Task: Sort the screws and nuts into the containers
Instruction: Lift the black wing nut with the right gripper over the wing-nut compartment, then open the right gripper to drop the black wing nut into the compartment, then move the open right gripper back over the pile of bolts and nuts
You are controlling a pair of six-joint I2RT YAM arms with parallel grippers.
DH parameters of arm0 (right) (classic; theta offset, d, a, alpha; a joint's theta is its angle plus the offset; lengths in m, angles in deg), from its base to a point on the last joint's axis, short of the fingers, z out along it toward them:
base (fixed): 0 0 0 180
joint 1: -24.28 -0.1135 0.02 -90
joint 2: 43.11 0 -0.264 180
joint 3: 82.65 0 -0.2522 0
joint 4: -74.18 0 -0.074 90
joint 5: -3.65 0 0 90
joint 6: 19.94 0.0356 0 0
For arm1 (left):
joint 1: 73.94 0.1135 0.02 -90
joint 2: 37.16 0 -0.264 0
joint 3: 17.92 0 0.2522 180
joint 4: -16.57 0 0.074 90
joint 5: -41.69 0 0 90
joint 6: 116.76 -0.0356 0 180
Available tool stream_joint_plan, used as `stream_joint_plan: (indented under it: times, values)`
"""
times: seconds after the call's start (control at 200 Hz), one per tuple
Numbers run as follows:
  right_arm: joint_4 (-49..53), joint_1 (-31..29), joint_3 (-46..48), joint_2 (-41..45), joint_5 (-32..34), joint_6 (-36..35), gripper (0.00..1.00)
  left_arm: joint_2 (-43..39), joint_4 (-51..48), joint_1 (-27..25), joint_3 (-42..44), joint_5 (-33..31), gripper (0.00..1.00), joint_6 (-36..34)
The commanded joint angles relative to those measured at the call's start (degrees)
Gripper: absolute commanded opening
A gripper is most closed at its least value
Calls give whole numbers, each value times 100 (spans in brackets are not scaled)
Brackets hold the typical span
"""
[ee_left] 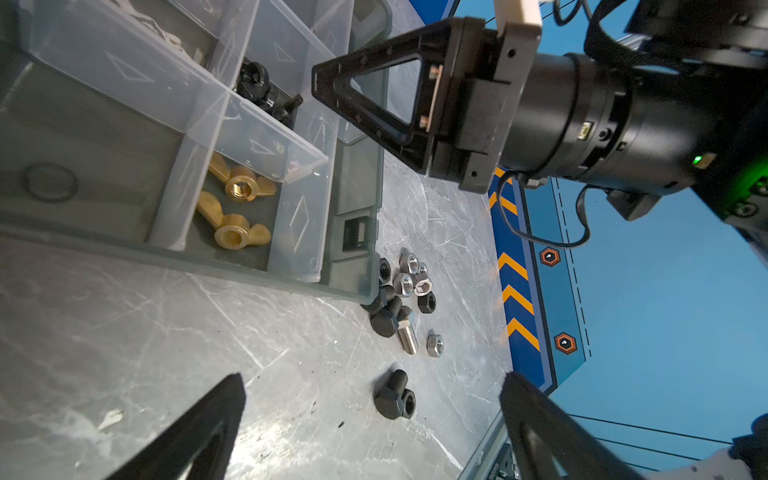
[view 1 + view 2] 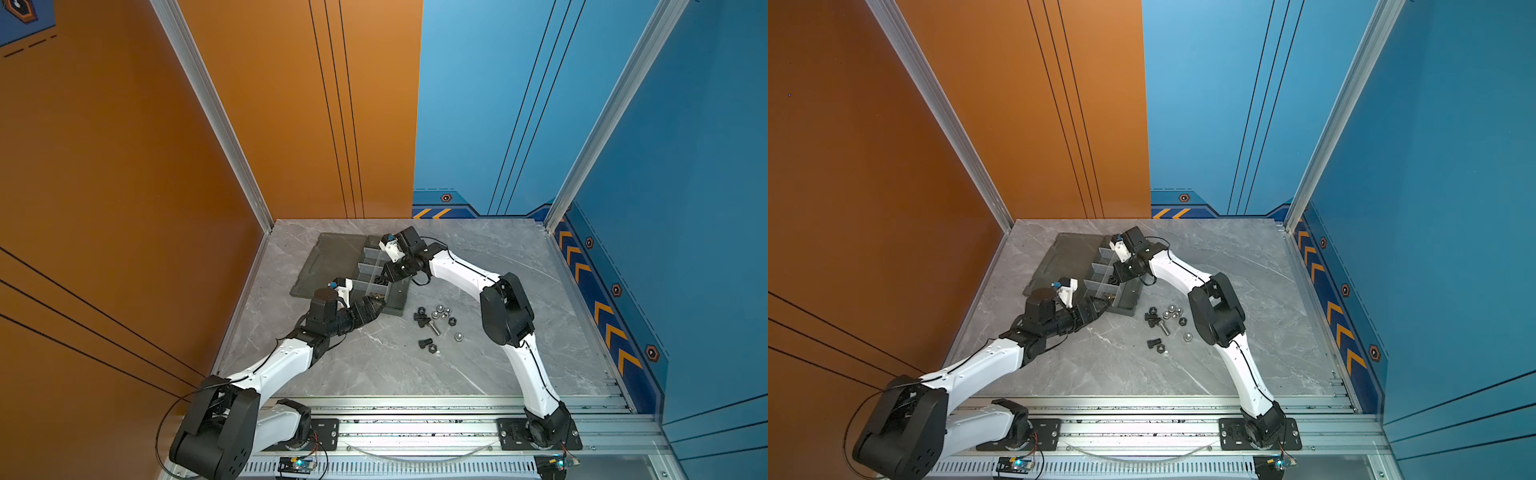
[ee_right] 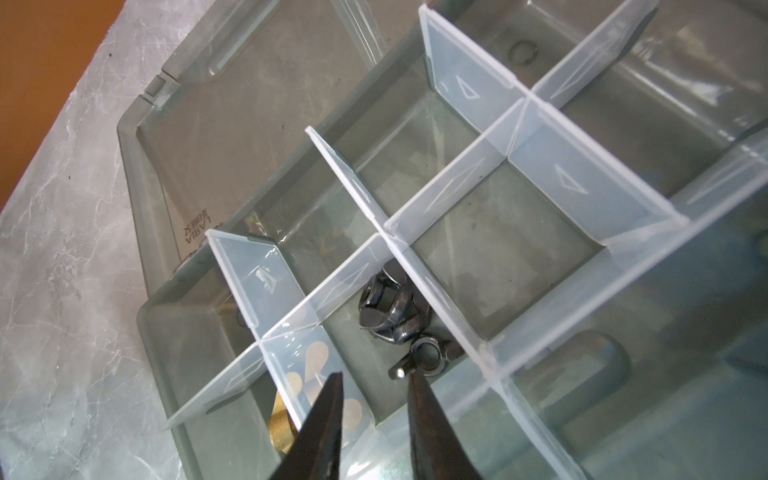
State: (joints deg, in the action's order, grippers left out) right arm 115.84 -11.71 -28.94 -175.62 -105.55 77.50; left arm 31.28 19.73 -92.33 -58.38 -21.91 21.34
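- We see right gripper (image 3: 374, 376) narrowly parted, holding nothing; black wing nuts (image 3: 388, 309) lie in tray cell (image 3: 347, 353) just beyond its fingertips.
- We see left gripper (image 1: 372, 375) spread wide, empty; loose screws and nuts (image 2: 438, 318) sit at its 3 o'clock in both top views.

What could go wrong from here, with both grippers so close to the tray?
1. The right gripper hangs with one finger right above the divider between the black wing nuts and the brass wing nuts; a low withdrawal might snag it and shift the tray.
2. The silver nuts lie bunched together, so the right gripper may grab two or scatter them.
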Motion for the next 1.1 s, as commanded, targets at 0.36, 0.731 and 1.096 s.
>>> stream_joint_plan:
  times: [0.36, 0.731, 1.096]
  values:
    - [620, 151, 2277, 2413, 506, 3, 44, -129, -297, -42, -145, -162, 98, -58]
    - [1289, 409, 3542, 3318, 1320, 535, 52, -148, -406, -117, -230, -232, 98, -96]
    - [1718, 519, 4345, 3649, 1653, 1086, 53, -153, -469, -137, -280, -259, 98, -98]
